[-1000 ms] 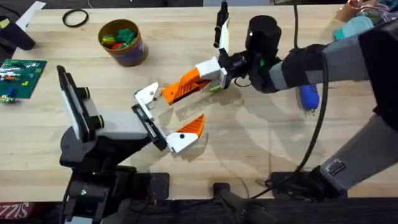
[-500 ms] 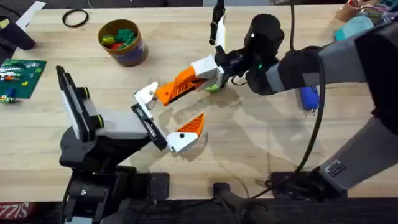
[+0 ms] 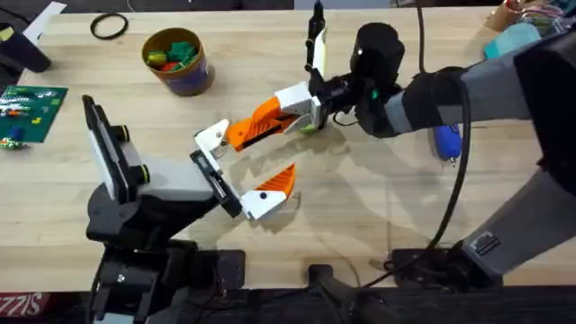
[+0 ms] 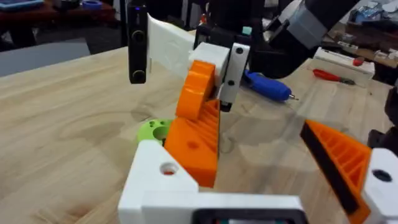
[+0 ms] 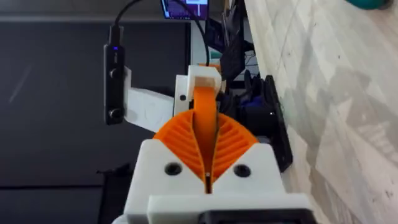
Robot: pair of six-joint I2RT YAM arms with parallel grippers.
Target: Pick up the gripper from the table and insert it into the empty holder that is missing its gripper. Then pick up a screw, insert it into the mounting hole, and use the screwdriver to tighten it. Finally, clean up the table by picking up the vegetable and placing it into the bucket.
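Gripper finger (image 3: 265, 120), the long orange wedge, is seen just above the centre of the overhead frame, carried clear of the table (image 3: 432, 198) by the right gripper (image 3: 310, 106). That claw is closed on the wedge's tip end, while the broad orange base end points toward the holder (image 3: 212, 138), the small white bracket on the left arm's jaw bar, and lies just beside or touching it; which of the two cannot be told.

In the left wrist view the orange wedge (image 4: 199, 124) is shown tilted, its lower end resting against the white bracket (image 4: 158, 177). In the right wrist view the wedge (image 5: 205, 134) is seen end on, clamped between ribbed orange pads (image 5: 239, 140).

The left gripper (image 3: 243, 175) is itself the part under repair: one short white finger with an orange tip (image 3: 270, 191) is mounted, and nothing is held by it.

The piece is judged to be light, rigid printed plastic, unlikely to flex but liable to pivot in a two-point pinch. A hold on the wedge's tip end is judged best, since it leaves the base end free for the holder.

A yellow-rimmed bucket (image 3: 178, 61) stands at the upper left.
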